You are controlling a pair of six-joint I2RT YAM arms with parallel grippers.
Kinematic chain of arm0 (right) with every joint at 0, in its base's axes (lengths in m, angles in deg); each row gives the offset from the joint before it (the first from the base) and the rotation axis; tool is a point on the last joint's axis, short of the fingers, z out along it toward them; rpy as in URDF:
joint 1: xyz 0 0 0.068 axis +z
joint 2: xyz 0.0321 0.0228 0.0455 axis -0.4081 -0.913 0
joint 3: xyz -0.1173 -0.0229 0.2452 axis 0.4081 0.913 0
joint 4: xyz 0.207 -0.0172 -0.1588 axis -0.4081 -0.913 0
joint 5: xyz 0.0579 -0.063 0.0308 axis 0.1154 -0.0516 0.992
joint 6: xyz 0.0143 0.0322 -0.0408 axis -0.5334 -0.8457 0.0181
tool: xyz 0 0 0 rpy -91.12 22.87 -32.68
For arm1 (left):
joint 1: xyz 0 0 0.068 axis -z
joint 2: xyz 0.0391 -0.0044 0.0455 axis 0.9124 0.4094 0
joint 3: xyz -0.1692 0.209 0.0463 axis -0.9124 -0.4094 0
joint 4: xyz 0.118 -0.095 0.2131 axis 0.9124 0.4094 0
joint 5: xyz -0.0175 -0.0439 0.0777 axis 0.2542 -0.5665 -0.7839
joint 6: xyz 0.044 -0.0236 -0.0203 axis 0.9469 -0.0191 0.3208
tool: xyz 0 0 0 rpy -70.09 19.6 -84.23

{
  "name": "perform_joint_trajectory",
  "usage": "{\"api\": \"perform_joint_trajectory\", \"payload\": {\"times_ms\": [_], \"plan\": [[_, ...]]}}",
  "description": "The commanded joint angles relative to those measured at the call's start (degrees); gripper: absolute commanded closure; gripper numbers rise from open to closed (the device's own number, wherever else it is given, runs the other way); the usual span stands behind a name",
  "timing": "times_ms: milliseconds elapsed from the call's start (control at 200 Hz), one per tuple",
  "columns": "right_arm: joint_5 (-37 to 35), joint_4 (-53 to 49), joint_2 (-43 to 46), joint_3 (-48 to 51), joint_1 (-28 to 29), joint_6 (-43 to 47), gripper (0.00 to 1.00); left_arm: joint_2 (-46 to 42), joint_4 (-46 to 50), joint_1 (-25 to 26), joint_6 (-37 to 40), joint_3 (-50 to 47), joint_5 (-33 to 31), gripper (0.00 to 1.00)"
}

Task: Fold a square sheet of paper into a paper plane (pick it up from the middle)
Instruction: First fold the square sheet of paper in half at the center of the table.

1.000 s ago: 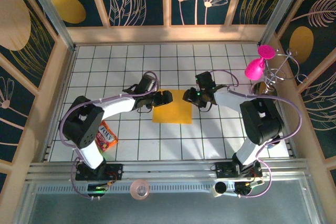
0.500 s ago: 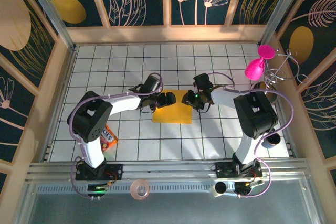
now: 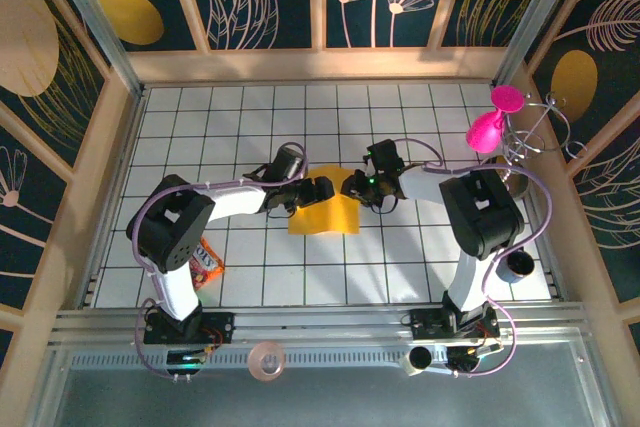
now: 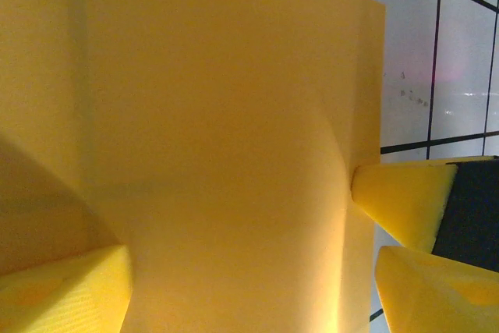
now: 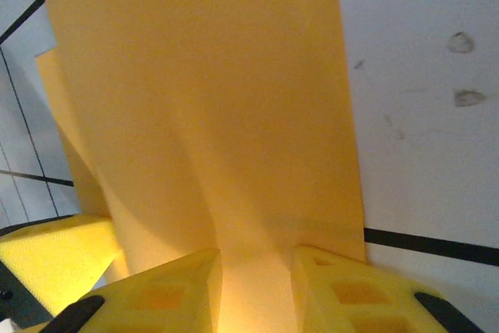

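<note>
The right gripper [image 3: 352,186] was closing on the square sheet of paper [image 3: 320,217], curling its right edge up, likely for a first fold. The left gripper [image 3: 318,192] stayed released.

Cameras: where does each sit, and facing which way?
Top external: fixed above and behind the bases, looking down on the white tiled table; both arms show, left pincer and right pincer meeting at the orange-yellow square sheet of paper.
Left wrist: on the left arm, looking along the sheet; its yellow finger shows lower left.
Right wrist: on the right arm, facing the raised sheet and tiles; its two yellow fingers are closing on the sheet's edge.
Shared: the sheet, in all three; wrist views face it from opposite sides.
</note>
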Motion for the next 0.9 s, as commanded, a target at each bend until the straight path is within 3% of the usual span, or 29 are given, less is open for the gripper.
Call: {"api": "perform_joint_trajectory", "payload": {"times_ms": [0,320,891], "plan": [[2.6,1.8,-1.7,0.2,0.3,-1.4,0.70,0.3,2.0,0.3,-1.1,-1.7,-1.7,0.20],[8.5,7.7,-2.3,1.9,0.3,-4.7,0.72,1.2,3.7,0.3,-1.6,-1.0,-3.0,0.26],[15.4,16.9,-3.4,3.5,0.3,-10.7,0.76,1.5,5.2,0.3,0.3,-0.7,-3.3,0.28]]}}
